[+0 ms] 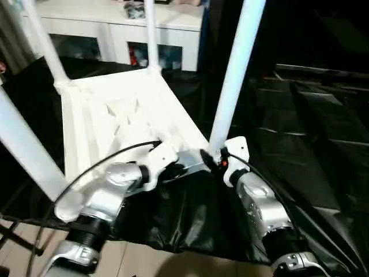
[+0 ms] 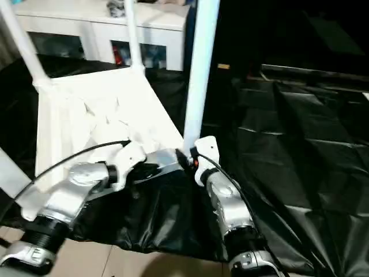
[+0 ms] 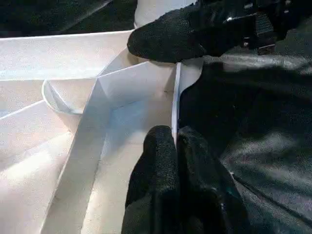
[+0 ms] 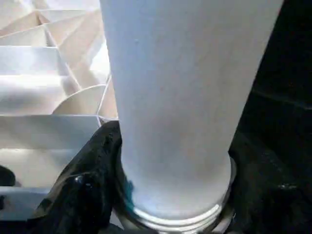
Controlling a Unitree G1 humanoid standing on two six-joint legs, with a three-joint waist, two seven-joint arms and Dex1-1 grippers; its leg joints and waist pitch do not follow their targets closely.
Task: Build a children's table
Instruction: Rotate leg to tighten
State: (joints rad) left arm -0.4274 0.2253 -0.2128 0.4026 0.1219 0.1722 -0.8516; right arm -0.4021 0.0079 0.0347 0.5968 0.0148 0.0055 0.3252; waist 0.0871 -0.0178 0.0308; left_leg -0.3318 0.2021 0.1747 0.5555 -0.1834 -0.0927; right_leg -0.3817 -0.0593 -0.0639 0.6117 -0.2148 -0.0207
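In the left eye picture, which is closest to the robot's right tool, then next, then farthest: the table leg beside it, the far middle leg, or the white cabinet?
From the right tool:
1. Leg beside it, rising right at the tool.
2. Far middle leg, at the tabletop's back corner.
3. White cabinet, behind the table.

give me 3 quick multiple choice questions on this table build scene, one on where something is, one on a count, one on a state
1. Where does the table top lie?
A. on the black sheet
B. on the white cabinet
C. on the bare floor

2. How many legs stand up from the table top?
A. one
B. two
C. four

3. What is the left gripper doing?
A. hanging open above the sheet
B. pinching the table top's thin edge wall
C. holding a screwdriver

Answers:
1 A: the ribbed underside faces up on the black sheet, with the white cabinet behind.
2 C: the left eye view shows a leg at each corner, among them the near right leg, the far right leg and the near left leg.
3 B: the left wrist view shows its fingers closed on the white edge wall.
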